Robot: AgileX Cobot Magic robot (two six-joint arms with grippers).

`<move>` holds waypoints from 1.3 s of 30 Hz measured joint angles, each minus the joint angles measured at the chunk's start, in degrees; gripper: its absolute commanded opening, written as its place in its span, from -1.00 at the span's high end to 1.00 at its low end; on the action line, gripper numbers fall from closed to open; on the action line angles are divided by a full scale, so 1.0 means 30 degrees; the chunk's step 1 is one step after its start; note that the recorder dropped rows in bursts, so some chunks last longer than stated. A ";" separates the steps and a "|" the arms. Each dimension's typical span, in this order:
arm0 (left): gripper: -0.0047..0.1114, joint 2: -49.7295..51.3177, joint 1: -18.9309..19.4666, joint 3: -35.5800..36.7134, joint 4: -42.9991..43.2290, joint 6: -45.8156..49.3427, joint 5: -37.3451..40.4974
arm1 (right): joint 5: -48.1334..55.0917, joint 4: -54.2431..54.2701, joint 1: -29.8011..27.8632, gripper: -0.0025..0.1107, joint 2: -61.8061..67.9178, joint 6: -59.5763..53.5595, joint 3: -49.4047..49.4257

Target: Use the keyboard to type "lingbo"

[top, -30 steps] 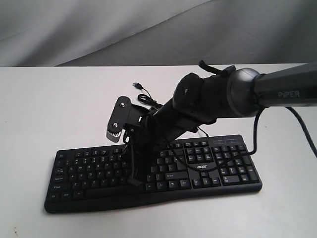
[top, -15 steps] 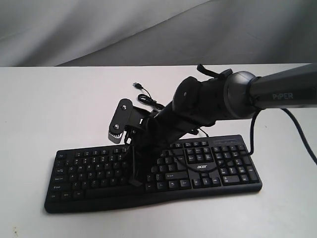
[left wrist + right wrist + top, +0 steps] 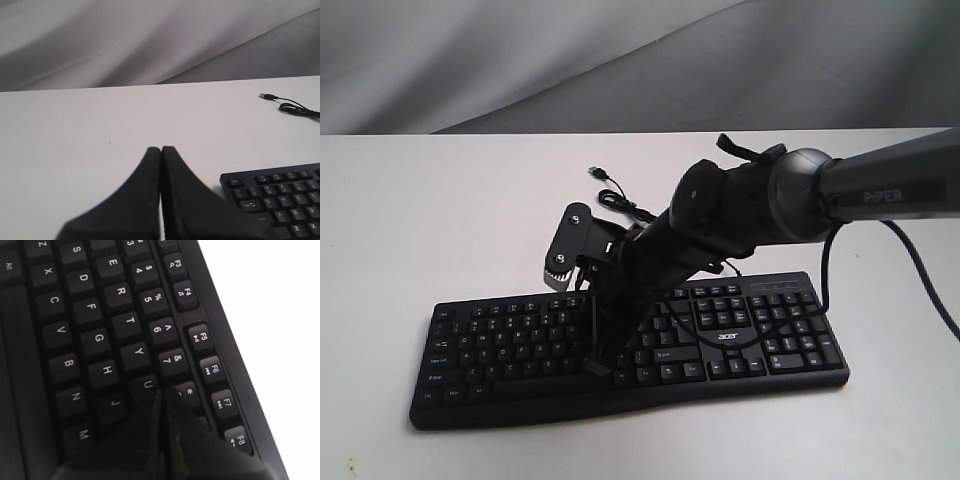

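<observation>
Both claws are closed with nothing between the fingers. Your right claw (image 3: pixel 162 394) has its two tips pressed together, pointing down at the keyboard (image 3: pixel 100 315) where the U key (image 3: pixel 146 385) meets the * key (image 3: pixel 186 390). The key under the tips is hidden, so contact cannot be confirmed from the wrist view. In the exterior view the same claw (image 3: pixel 601 368) is down at key level in the middle letter rows, and its arm (image 3: pixel 760 205) leans in from the right over the keyboard's (image 3: pixel 500 350) far edge. Your left claw (image 3: pixel 161 150) likewise has its fingers flat against each other. It is held nearly level well above the table, out of the exterior view and well clear of the keys. You have the keyboard lying flat on the white table (image 3: pixel 410 200), long side toward the exterior camera, number pad on the right. Its cable (image 3: pixel 620 203) lies loosely coiled behind it, and the plug (image 3: pixel 267 96) rests free on the table.
</observation>
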 measured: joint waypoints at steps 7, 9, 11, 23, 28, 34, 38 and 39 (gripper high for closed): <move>0.91 0.0000 0.0000 0.0000 0.0000 0.0000 0.0000 | 0.0178 0.0000 0.0000 0.96 0.0000 0.0000 0.0000; 0.91 0.0000 0.0000 0.0000 0.0000 0.0000 0.0000 | 0.0239 0.0000 0.0000 0.96 0.0000 0.0000 0.0000; 0.91 0.0000 0.0000 0.0000 0.0000 0.0000 0.0000 | 0.0271 0.0000 0.0000 0.96 0.0000 0.0040 0.0000; 0.91 0.0000 0.0000 0.0000 0.0000 0.0000 0.0000 | 0.0780 -0.0435 0.0151 0.96 -0.0984 0.0673 -0.0078; 0.91 0.0000 0.0000 0.0000 0.0000 0.0000 0.0000 | 0.0988 -0.0503 0.0649 0.96 -0.0907 0.0891 -0.0078; 0.91 0.0000 0.0000 0.0000 0.0000 0.0000 0.0000 | 0.1153 -0.0575 0.1554 0.96 -0.0862 0.0967 -0.0078; 0.91 0.0000 0.0000 0.0000 0.0000 0.0000 0.0000 | 0.1348 -0.0672 0.1732 0.96 -0.0862 0.1036 -0.0078; 0.91 0.0000 0.0000 0.0000 0.0000 0.0000 0.0000 | 0.1397 -0.0784 0.1732 0.96 -0.0828 0.1113 -0.0078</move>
